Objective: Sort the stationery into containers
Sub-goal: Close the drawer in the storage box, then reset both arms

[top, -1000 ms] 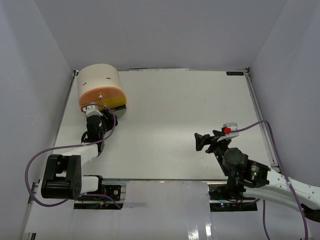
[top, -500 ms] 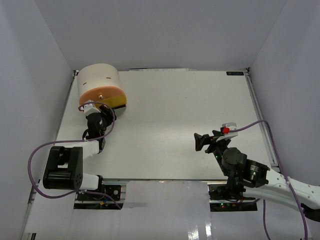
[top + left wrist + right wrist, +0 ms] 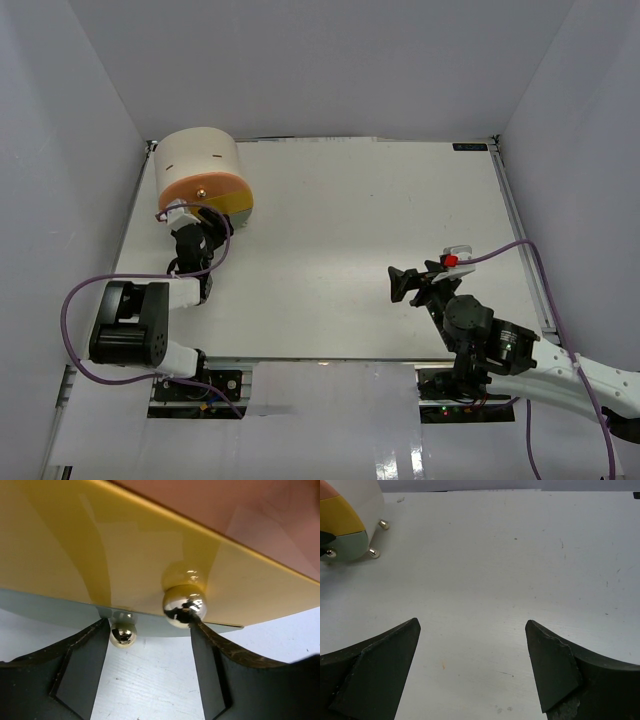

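Note the beige half-cylinder cabinet (image 3: 198, 160) at the far-left back of the white table (image 3: 350, 220), with peach-orange drawer front (image 3: 240, 500), yellow drawer front (image 3: 90, 540) and grey-green drawer front (image 3: 30, 602) stacked top to bottom. Compare with a second ago: find the yellow drawer, then jutting out with a dark gap beside it, now pushed in almost flush. Find the left gripper (image 3: 149, 645) hard up against the fronts, jaws apart and wider than before, clamped on nothing. See the yellow drawer's small shiny round knob (image 3: 184, 605) right at one fingertip; cannot tell whether touching. Find the right gripper (image 3: 472, 630) wide apart, holding nothing, above the table and well apart from the cabinet. See no stationery in any view; presumably inside the drawers, but cannot confirm. Judge sorting near done, with drawer closing as the step in hand.
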{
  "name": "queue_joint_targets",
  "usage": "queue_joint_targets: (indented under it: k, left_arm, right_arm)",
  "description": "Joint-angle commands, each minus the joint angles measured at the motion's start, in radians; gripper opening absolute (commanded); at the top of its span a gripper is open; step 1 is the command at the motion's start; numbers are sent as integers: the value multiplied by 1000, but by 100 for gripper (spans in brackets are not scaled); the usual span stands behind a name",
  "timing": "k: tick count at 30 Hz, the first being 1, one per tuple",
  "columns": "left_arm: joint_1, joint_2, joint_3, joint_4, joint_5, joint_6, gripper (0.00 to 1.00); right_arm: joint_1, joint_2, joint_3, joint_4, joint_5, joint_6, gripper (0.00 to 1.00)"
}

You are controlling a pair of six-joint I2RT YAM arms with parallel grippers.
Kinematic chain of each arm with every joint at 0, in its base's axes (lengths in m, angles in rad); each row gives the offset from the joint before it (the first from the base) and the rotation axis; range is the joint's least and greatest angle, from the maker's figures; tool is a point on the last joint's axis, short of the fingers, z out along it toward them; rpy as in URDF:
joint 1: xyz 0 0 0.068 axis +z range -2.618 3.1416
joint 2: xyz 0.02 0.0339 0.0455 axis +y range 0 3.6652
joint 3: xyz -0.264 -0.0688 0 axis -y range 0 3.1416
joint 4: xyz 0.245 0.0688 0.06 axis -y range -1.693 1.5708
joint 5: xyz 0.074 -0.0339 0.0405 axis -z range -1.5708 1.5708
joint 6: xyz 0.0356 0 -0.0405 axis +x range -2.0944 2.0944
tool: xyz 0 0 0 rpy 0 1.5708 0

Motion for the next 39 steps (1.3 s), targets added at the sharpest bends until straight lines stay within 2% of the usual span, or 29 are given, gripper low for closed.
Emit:
queue_joint_targets:
  k: [1,8,11,14,20,25,26,27,29,34,39]
  left_arm:
    - [1,-14,-3,109,17,23,76]
    - [1,-51,-34,112,54,56,81]
    - [1,-127,-40,47,60,64,82]
    - [1,-202,-20,-97,59,60,84]
    - [1,-465,87,-514,117,99,88]
    - [2,-684,309,-924,168,250,96]
    - [1,-706,351,-1038,168,295,98]
    - [1,-723,436,-1096,197,314,98]
    - [-1,-762,515,-1224,198,343,98]
    - [-44,-827,727,-1417,185,366,98]
    - [-136,-935,717,-1501,57,334,98]
  right_arm:
    - [-3,-18,6,20,10,-11,92]
    - [-3,-32,14,18,4,-24,92]
    - [-1,-49,23,18,7,-40,92]
    - [-3,-61,32,8,14,-58,92]
    - [-1,-81,85,-5,31,-131,91]
    - [-1,-82,166,-35,44,-201,90]
    - [-1,-87,177,-38,45,-214,90]
    - [-1,-92,184,-46,47,-224,90]
    - [-1,-107,201,-48,57,-244,90]
    - [-1,-159,241,-87,59,-285,90]
    - [-3,-210,252,-134,51,-316,90]
